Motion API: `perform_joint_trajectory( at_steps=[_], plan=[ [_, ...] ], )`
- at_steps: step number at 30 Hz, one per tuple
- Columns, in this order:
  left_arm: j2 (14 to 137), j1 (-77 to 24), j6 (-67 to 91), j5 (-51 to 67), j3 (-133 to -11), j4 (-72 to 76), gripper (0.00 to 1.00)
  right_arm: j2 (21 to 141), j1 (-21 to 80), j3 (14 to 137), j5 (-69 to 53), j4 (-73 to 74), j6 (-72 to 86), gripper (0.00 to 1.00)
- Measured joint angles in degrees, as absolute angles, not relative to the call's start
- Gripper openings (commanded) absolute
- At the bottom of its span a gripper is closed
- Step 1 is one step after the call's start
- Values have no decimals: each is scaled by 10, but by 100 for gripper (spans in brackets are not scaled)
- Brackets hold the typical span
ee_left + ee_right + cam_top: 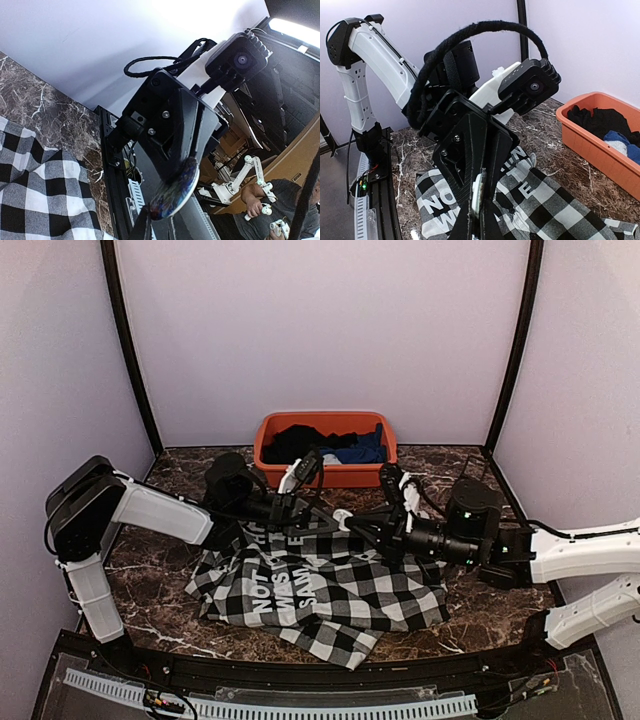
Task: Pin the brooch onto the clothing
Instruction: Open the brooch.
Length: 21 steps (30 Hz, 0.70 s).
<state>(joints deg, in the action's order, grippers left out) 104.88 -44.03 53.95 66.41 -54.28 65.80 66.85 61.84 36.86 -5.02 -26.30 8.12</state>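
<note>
Left gripper and right gripper both pinch one brooch above one checked shirt.

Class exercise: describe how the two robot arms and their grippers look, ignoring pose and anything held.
Both the left arm and right arm have smooth white shells between bulky black joints. The left gripper and right gripper are black, wedge-shaped, each carrying a boxy black camera and a looped black cable.

Dark marble table — checked shirt spread, orange bin behind.
</note>
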Motion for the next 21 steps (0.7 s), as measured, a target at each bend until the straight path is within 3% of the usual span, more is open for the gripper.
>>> perform_joint_trajectory(
  at_steps=[21],
  plan=[
    [1002,-424,410,640,-539,406,1,731,645,384,14,-260,50,0]
  ],
)
